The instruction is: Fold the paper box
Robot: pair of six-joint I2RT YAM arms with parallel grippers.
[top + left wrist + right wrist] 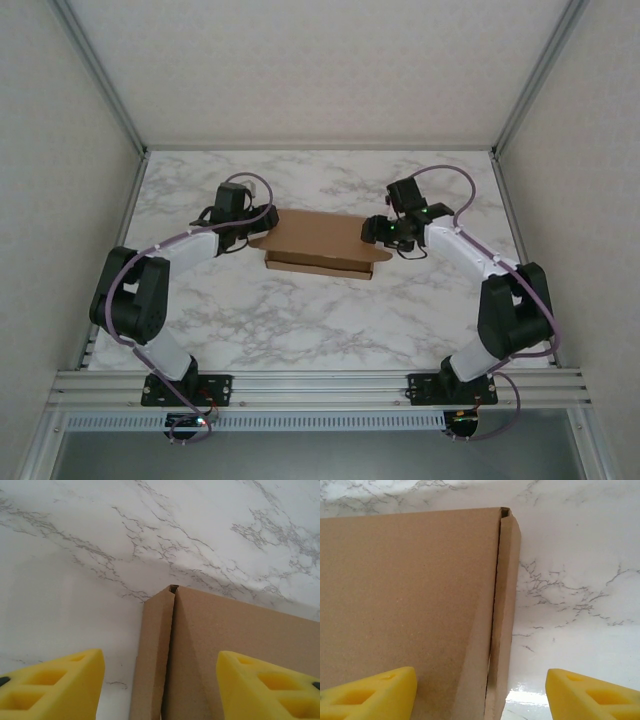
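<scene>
From above, the box (320, 243) lies flat in the middle of the table (300, 320), a little toward the far side, lid not yet fully down. The left gripper (258, 226) sits at its left end and the right gripper (380, 230) at its right end. In the left wrist view, the left gripper's yellow fingers (50, 687) are spread and straddle the left end wall (154, 655), which stands slightly apart from the lid along a dark seam; they clamp nothing. In the right wrist view, the right gripper's fingers (595, 692) are spread the same way around the right end wall (506, 600), pinching nothing. With nothing held, I judge the end walls could spring outward and the lid could lift. A one-sided push could also slide or skew the light box on the smooth marble instead of seating its tabs.
</scene>
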